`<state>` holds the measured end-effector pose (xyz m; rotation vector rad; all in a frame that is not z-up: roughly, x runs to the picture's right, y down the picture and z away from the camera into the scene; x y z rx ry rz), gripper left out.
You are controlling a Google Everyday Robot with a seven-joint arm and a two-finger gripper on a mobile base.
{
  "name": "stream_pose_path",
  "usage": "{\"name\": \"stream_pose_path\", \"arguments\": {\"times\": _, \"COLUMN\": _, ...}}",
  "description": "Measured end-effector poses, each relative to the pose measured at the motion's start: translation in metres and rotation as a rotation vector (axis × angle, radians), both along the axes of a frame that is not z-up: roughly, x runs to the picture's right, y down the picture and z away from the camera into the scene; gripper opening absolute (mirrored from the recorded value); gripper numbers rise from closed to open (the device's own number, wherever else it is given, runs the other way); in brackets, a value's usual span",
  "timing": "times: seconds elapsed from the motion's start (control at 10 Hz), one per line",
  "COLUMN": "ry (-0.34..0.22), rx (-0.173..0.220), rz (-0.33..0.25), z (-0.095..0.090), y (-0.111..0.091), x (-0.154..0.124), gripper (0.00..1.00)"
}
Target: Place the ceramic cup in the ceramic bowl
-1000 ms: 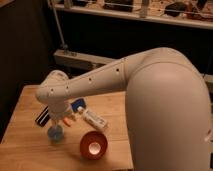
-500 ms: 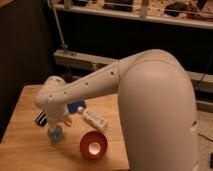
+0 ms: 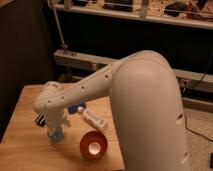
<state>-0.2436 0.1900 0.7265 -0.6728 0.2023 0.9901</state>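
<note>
Partly, the pincer (image 3: 54, 125) overhead hides the ceramic cup (image 3: 56, 135).

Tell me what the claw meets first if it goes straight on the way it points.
Most likely the ceramic cup: the claw points down over the table, and the cup sits right under it. Depth is unclear; they may already touch.

Robot arm lowered toward the ceramic cup (image 3: 56, 134) over the last second.

The white wrist joint (image 3: 50, 100) has dropped and slid slightly left, bringing the pincer (image 3: 54, 126) down to sit right at the top of the cup, closer than a second ago. The arm's big rounded upper segment (image 3: 150, 100) has swung left and now fills less of the view to the right of the cup. Nearly all of this shift came in the first half second.
</note>
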Motion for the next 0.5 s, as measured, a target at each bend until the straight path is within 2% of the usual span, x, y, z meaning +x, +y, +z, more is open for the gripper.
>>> {"name": "stream_pose_path", "arguments": {"times": 0.5, "ry": 0.0, "rx": -0.021, "rz": -0.02, "z": 0.021, "y": 0.01, "x": -0.003, "gripper": 0.65}}
